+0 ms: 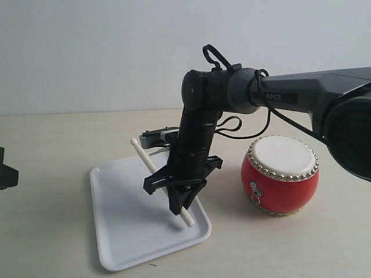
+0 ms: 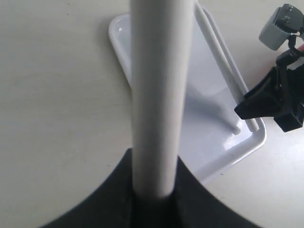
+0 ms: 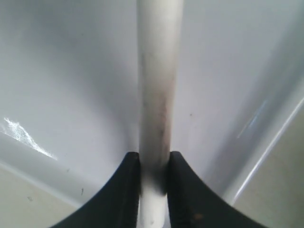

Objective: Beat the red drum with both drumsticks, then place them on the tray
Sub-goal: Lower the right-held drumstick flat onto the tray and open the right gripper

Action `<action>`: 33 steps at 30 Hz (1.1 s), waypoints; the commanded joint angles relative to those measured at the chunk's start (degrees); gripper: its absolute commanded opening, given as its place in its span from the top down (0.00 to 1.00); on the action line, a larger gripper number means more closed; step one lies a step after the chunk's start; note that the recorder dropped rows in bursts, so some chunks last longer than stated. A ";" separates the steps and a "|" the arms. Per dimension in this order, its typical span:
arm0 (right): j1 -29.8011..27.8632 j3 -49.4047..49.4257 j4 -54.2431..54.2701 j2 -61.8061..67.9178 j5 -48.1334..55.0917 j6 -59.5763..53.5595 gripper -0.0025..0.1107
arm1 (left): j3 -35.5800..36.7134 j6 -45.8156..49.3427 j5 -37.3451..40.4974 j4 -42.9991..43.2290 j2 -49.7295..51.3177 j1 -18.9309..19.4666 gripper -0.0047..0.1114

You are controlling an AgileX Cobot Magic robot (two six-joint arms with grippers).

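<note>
Right gripper (image 1: pixel 181 201) is clamping one drumstick (image 1: pixel 146 157), tilted, lower end at the tray (image 1: pixel 124 226). Left gripper (image 2: pixel 153 190) is gripping the other drumstick (image 2: pixel 161 95).

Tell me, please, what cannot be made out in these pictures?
Left arm: exterior view, mostly cut off by the left edge.
Left drumstick: left wrist view, blurred by closeness; tip beyond the top edge.
Right drumstick: exterior view, middle hidden behind the right gripper.
Sticker on the red drum: exterior view, too small.
</note>
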 commanded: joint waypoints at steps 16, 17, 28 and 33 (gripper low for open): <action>0.00 -0.48 -0.54 0.95 -0.22 1.26 0.90 | 0.22 2.81 0.48 -3.98 0.18 0.20 0.96; 0.00 -0.48 -0.54 0.95 -0.22 1.50 0.89 | 0.22 2.80 0.48 -3.98 0.18 0.20 0.96; 0.00 -0.48 -0.54 0.95 -0.22 1.87 0.85 | 0.22 3.04 1.04 -4.21 0.18 0.20 0.96; 0.00 -0.48 -0.54 0.95 -0.22 1.87 0.85 | 0.22 3.57 1.41 -4.80 0.18 0.20 0.96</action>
